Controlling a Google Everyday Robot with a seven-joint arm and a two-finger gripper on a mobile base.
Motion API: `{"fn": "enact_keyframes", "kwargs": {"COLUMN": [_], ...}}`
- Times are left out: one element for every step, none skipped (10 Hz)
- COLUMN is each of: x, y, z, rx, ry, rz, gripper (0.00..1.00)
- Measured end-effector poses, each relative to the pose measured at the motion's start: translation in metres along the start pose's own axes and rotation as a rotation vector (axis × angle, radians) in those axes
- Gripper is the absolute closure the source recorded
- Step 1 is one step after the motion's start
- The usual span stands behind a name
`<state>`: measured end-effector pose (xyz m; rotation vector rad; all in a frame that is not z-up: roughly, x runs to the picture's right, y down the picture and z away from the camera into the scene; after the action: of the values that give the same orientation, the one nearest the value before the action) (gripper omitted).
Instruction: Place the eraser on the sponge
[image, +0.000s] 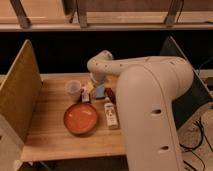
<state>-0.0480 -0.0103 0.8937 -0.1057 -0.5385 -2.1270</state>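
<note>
Blocking the right side of the table (47, 137) with the pale arm (150, 100), and half covering a dark red oval (111, 95). Hovering at the table's back with the gripper (94, 83), just over the eraser (86, 93) and sponge (100, 92); not showing whether open or closed. Lying between cup (73, 90) and sponge, not on it: eraser. Showing a pale label on the white bottle (110, 115) beside the orange bowl (80, 119); writing unreadable.

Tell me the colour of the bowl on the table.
Orange-red; the camera view shows the bowl clearly. The gripper sits beyond it, by the sponge.
</note>
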Motion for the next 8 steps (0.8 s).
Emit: {"fn": "enact_keyframes", "kwargs": {"x": [0.000, 0.000, -0.001, 0.001, 0.005, 0.007, 0.008, 0.008], "y": [0.000, 0.000, -0.002, -0.009, -0.027, -0.041, -0.052, -0.059], "z": [0.000, 0.000, 0.003, 0.007, 0.018, 0.027, 0.037, 0.044], "rx": [0.000, 0.000, 0.009, 0.022, 0.049, 0.070, 0.091, 0.108], "ry": [0.000, 0.000, 0.001, 0.002, -0.002, -0.008, -0.018, -0.026], "rz": [0.000, 0.000, 0.000, -0.007, -0.026, -0.037, -0.044, -0.046], "gripper": [0.20, 0.20, 0.20, 0.20, 0.20, 0.20, 0.20, 0.20]}}
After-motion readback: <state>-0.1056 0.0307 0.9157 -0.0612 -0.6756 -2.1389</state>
